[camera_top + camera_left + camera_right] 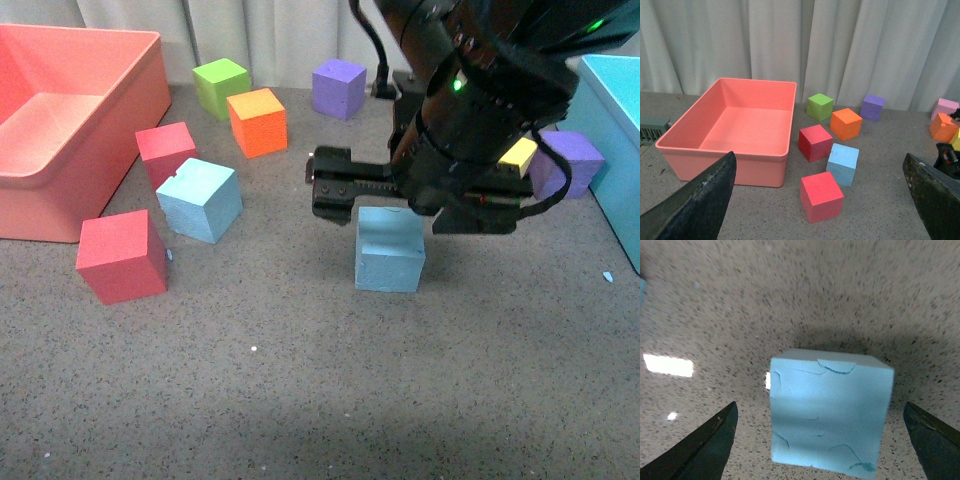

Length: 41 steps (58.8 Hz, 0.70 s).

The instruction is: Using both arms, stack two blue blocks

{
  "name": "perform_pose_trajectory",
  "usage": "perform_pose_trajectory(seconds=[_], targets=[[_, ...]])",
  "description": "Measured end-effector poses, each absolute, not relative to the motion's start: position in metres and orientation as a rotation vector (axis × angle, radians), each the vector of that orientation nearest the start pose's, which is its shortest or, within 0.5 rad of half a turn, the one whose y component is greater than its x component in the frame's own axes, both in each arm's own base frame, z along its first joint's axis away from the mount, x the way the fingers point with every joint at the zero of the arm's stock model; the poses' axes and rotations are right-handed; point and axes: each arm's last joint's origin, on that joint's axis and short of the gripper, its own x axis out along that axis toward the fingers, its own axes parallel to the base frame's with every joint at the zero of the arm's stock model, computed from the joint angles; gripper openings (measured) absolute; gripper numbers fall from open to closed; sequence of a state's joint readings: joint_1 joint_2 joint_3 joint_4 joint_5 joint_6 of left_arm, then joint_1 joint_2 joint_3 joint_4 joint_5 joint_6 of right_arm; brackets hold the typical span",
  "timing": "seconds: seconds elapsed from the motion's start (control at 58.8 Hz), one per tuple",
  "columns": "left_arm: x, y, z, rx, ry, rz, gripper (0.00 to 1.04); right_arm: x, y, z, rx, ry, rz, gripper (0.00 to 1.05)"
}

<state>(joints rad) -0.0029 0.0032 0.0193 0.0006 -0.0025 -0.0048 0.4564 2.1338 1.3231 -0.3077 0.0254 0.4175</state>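
Note:
Two sky-blue blocks lie on the grey table. One blue block (200, 200) sits left of centre between two red cubes. The other blue block (390, 255) sits at the centre, directly under my right gripper (415, 195), which hangs just above it. In the right wrist view this block (827, 410) lies between the spread fingers of the right gripper (820, 405), untouched. My left gripper (820, 156) is open and empty, well back from the blocks; its view shows the left blue block (842, 164). The left arm is out of the front view.
A pink bin (60, 130) stands at the left and a teal bin (615, 110) at the right edge. Red cubes (122, 255) (165, 150), an orange cube (258, 122), a green cube (221, 85), purple cubes (339, 88) (565, 163) and a yellow cube (520, 155) lie around.

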Motion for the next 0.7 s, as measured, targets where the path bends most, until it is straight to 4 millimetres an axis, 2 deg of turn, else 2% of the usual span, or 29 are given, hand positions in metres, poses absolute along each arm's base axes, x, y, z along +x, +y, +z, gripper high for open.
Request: perform_pose_trajectory(seconds=[0.153,0.255,0.34,0.408,0.459,0.527,0.595,0.646,0.697], targets=[[0.097,0.0,0.17,-0.005,-0.017,0.0,0.98,0.367,0.175,0.135,0.127,1.041,0.172,0.95],[0.097,0.0,0.17,-0.005,-0.017,0.0,0.98,0.368,0.173,0.141,0.116,0.974,0.159,0.94],[0.097,0.0,0.17,-0.005,-0.017,-0.001,0.98,0.362,0.162,0.123,-0.017,0.697,0.058,0.82],[0.097,0.0,0.17,-0.005,-0.016,-0.001,0.98,0.339,0.138,0.101,-0.09,0.527,0.01,0.7],[0.097,0.0,0.17,-0.005,-0.017,0.0,0.98,0.325,0.124,0.098,-0.084,0.427,0.009,0.62],[0.097,0.0,0.17,-0.005,-0.017,0.0,0.98,0.31,0.107,0.113,-0.03,0.217,0.01,0.52],[0.097,0.0,0.17,-0.004,-0.017,-0.002,0.98,0.295,0.09,0.146,0.02,0.02,0.008,0.39],[0.097,0.0,0.17,-0.005,-0.017,-0.002,0.98,0.284,0.078,0.159,0.03,-0.037,0.0,0.3],[0.097,0.0,0.17,-0.005,-0.017,-0.002,0.98,0.272,0.068,0.16,0.024,-0.037,-0.01,0.21]])
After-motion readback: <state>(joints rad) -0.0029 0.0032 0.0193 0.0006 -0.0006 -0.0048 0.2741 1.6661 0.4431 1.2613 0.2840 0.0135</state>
